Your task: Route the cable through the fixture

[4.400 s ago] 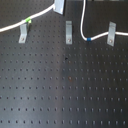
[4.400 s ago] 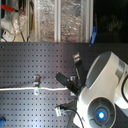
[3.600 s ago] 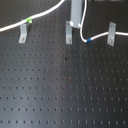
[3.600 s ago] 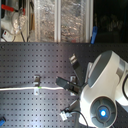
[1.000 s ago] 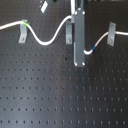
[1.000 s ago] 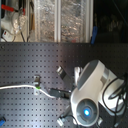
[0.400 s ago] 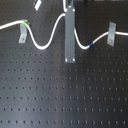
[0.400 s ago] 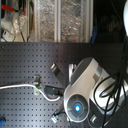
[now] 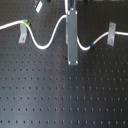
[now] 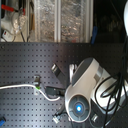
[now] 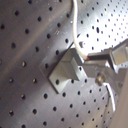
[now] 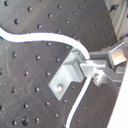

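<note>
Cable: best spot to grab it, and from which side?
Probably the bare white sag of the cable between the green band and the hand. Come from straight above, straddling the cord: it lies flat on the perforated board there, with room on both sides.

The first exterior view looks down across the perforated board (image 9: 60,95); the second exterior view faces it from behind the arm. Both wrist views sit close above one fixture (image 12: 67,76).
</note>
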